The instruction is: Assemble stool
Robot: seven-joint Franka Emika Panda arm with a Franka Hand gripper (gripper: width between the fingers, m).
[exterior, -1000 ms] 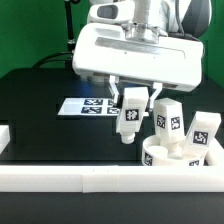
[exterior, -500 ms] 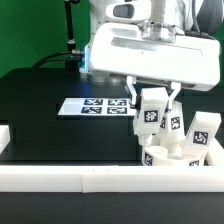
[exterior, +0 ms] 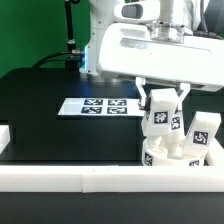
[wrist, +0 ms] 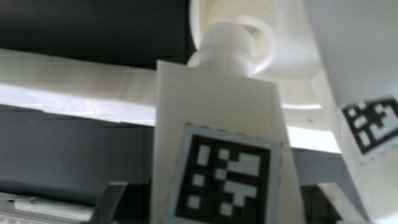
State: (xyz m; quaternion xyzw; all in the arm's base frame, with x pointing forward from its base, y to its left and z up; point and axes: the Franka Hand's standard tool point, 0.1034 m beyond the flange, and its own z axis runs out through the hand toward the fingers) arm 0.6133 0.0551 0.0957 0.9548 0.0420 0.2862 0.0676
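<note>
Tool (exterior: 164,100) clenched on a tagged stool leg (exterior: 162,118), held upright above the seat disc (exterior: 163,156) near the border bar (exterior: 110,178). Centre the leg's tip over a hole, then lower vertically.

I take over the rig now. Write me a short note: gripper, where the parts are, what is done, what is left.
Gripper: shut on a leg, held upright just over the seat near the front bar.
One leg stands on the seat at the exterior view's right. A third leg stands just behind the held one.
Marker board lies on the table.
Left: seat the held leg in its hole; whether it is already in cannot be told.
</note>
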